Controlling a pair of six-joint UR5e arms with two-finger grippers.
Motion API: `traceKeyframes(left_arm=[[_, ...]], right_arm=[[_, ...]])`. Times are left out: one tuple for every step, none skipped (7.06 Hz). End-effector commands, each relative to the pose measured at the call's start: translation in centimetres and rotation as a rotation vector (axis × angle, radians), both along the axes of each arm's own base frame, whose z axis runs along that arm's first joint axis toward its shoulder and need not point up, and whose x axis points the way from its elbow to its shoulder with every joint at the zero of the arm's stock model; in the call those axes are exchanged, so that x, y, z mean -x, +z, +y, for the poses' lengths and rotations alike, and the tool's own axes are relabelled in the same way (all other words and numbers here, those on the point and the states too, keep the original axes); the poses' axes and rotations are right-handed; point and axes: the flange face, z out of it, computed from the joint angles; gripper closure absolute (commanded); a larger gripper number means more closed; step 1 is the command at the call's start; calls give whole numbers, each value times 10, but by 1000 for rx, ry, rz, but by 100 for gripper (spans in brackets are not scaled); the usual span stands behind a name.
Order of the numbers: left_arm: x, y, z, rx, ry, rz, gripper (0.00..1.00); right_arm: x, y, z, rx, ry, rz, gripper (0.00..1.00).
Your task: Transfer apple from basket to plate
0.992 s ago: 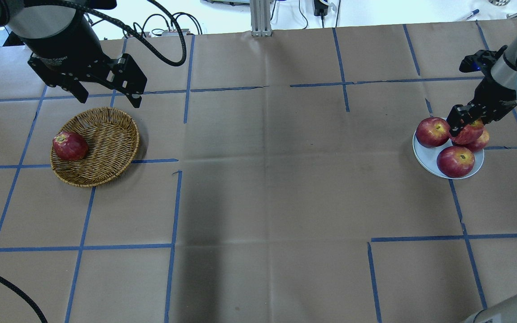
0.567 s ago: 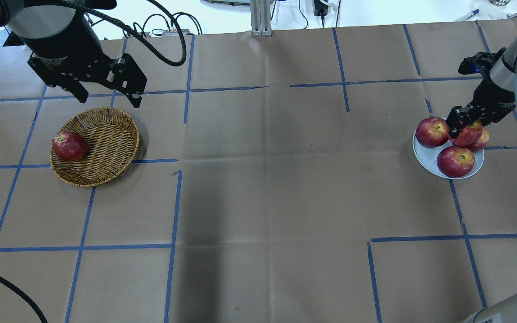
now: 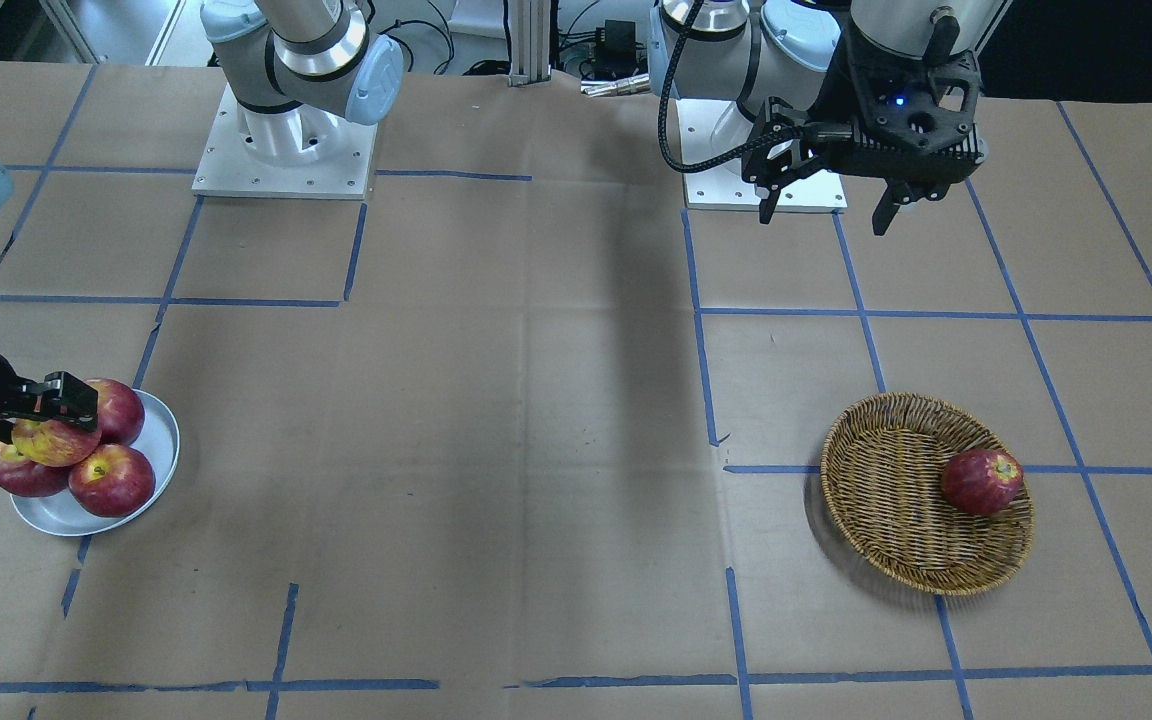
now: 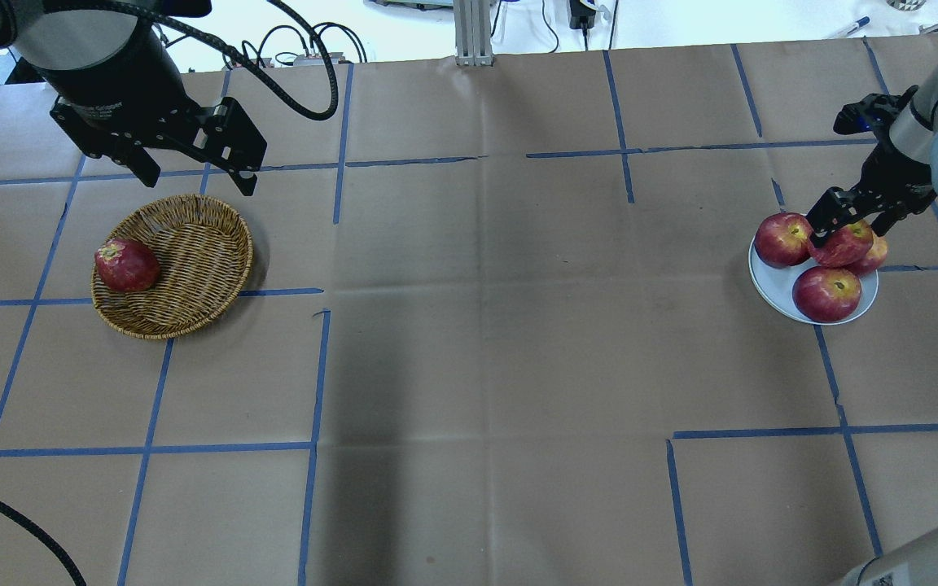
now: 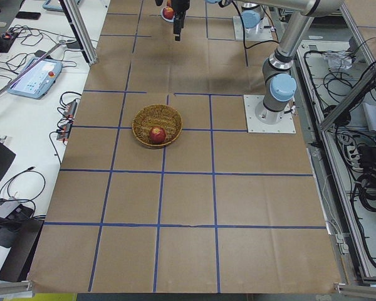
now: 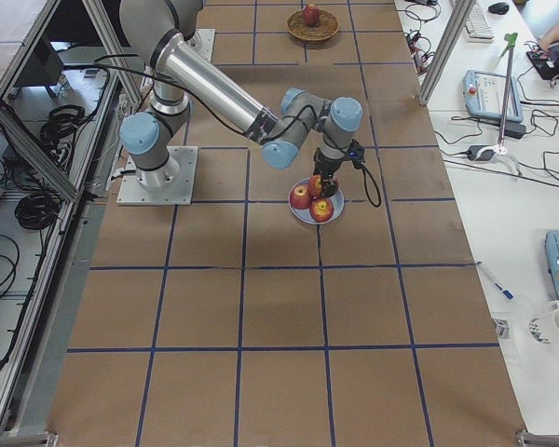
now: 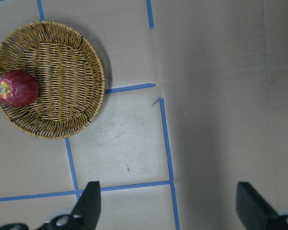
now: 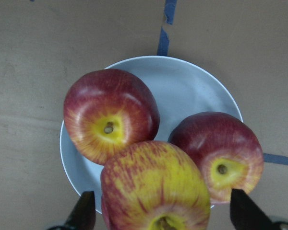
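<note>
The yellow, red-streaked apple point(image 4: 843, 244) rests on top of three darker red apples on the small white plate point(image 4: 770, 285) at the right. It fills the bottom of the right wrist view point(image 8: 153, 187). My right gripper point(image 4: 852, 221) is open, with its fingers on either side of this apple and a small gap around it point(image 8: 161, 213). The wicker basket point(image 4: 192, 244) sits at the left and holds one dark red apple point(image 4: 127, 265) against its left rim. My left gripper point(image 4: 196, 179) is open and empty, hovering above the basket's far edge.
The table is covered in brown paper with blue tape lines. The three red apples crowd the plate point(image 8: 192, 86). The basket point(image 7: 62, 86) shows at the upper left of the left wrist view. Cables and a metal post stand beyond the far edge.
My right gripper has opened wider over the plate, while the yellow-red apple stays on the pile. The left arm and the basket have not moved.
</note>
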Motion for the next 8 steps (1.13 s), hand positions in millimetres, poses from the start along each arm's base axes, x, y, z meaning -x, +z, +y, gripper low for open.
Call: traceKeyframes(left_arm=[[0,0,0,0,0,0,1],[0,0,0,0,0,0,1],[0,0,0,0,0,0,1],[0,0,0,0,0,0,1],[0,0,0,0,0,2,1],[1,0,0,0,0,2,1],[1,0,0,0,0,2,1],[1,0,0,0,1,2,1]], right_arm=[[-3,26,-3,38,0,22,0],[-12,60,-3,76,10,35,0],[-44,91,-1,97,30,39,0],[-84,124,5,125,39,36,0],[-119,154,18,122,-10,34,0],[-156,179,30,112,-79,31,0],[-202,188,43,99,-125,31,0],[-245,193,55,110,-160,34,0]])
